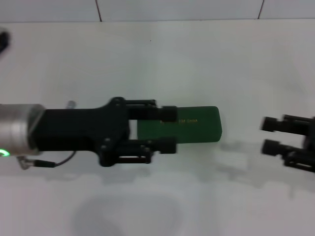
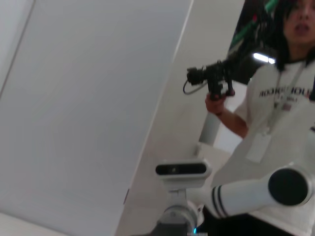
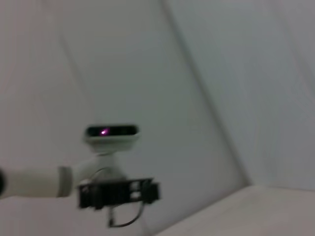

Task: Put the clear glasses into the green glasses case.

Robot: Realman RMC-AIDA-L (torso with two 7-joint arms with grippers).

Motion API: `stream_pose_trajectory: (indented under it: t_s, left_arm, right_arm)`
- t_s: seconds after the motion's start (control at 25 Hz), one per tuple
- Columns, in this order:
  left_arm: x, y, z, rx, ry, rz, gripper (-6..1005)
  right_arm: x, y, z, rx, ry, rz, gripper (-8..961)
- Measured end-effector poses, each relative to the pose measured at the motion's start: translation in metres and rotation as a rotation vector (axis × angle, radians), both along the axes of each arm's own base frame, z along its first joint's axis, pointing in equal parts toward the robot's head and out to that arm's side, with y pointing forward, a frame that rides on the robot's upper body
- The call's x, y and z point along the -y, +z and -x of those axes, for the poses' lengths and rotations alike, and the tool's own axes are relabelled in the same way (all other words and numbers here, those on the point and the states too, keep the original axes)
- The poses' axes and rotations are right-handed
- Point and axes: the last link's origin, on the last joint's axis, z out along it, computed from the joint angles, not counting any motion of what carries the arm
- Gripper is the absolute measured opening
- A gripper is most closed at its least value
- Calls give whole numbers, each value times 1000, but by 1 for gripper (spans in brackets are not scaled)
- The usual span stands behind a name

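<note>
left gripper (image 1: pixel 168 130): centre of the head view, fingers partly open, well above the case's left end; not touching it.
green glasses case (image 1: pixel 197 125): closed, flat on the white table (image 1: pixel 157 64), centre frame.
right gripper (image 1: pixel 271 135): right edge, fingers apart, holding nothing.
clear glasses: not discernible.
</note>
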Motion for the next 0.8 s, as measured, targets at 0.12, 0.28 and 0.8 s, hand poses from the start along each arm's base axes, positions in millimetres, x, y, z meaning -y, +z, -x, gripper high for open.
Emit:
stream_pose_trajectory:
  t_s: [0.12, 0.28, 0.8]
  left_arm:
    - [4, 6, 9, -11, 9, -10, 472]
    - [8, 2, 17, -57, -1, -3, 643]
    - [11, 9, 32, -95, 18, -24, 685]
  right_arm:
    - [-6, -9, 14, -5, 59, 42, 376]
    - [-16, -17, 31, -14, 116, 91, 506]
    - [-17, -20, 44, -51, 173, 145, 836]
